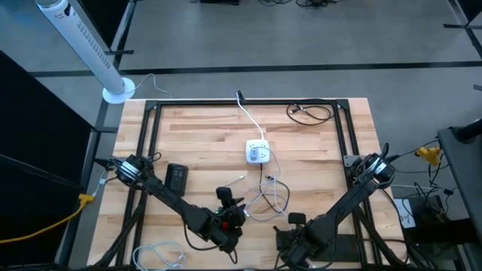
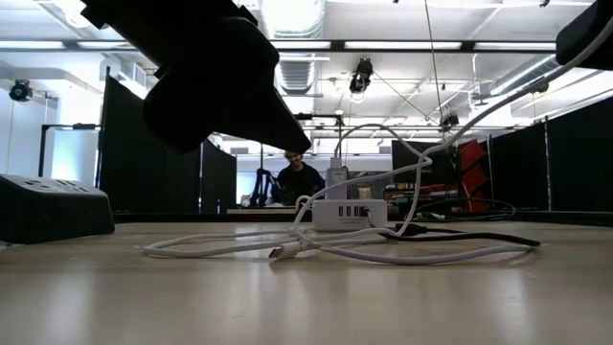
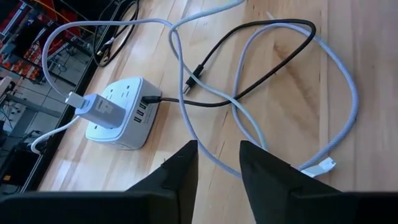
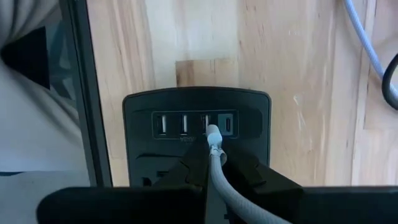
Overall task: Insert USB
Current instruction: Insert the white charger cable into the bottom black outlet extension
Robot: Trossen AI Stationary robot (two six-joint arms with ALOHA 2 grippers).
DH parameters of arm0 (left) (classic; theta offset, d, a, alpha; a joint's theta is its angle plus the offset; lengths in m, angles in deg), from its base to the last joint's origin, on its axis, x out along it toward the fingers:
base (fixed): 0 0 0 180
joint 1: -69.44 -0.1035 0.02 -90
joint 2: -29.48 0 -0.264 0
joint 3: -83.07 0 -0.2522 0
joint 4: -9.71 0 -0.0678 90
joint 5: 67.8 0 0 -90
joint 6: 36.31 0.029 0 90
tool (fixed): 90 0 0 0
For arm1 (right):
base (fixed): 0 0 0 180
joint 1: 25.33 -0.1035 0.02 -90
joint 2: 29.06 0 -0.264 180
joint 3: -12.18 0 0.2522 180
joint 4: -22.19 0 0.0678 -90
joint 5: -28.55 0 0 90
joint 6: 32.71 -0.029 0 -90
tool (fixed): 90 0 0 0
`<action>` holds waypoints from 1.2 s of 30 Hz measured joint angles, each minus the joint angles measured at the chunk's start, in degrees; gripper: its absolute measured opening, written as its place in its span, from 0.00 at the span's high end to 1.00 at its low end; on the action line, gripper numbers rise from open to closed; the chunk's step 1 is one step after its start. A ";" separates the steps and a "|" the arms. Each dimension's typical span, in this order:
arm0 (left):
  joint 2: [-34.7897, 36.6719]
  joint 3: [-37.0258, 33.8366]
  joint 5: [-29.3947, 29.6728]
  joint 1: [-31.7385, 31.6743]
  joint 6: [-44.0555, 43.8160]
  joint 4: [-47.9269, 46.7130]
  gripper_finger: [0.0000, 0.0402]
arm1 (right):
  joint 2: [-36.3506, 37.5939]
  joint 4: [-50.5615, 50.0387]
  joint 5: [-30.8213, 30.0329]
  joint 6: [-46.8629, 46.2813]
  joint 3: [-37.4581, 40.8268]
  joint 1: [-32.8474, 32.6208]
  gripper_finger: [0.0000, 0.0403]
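My right gripper is shut on a grey braided USB cable at the table's near edge. The cable's pale plug stands at the port row of a black hub; whether it is inside a port I cannot tell. My left gripper is open near the table's middle front, over a loose grey cable whose plug end lies on the wood. Beyond it, a white power cube has a black cable plugged into it. My right gripper pinches the grey cable just behind its plug between the two fingers. The fingers come steeply from above and lie along the cable. The plug sticks out past the fingertips toward the black hub's ports.
A black box lies on the table's left part. Loops of white, grey and black cable spread between the white cube and the front edge. More cable lies at the far right and the near left. A person sits beyond the table.
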 joint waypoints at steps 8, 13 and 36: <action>0.00 0.00 -0.01 0.00 -0.04 0.01 0.70 | 0.00 1.57 -0.13 0.71 0.13 0.00 0.97; 0.00 0.00 -0.02 0.00 -0.17 0.01 0.71 | 0.00 2.85 -0.53 1.99 0.15 0.00 0.97; -0.04 -0.02 -0.06 0.00 -0.20 0.01 0.70 | 0.09 1.19 -0.02 2.53 1.01 0.00 0.97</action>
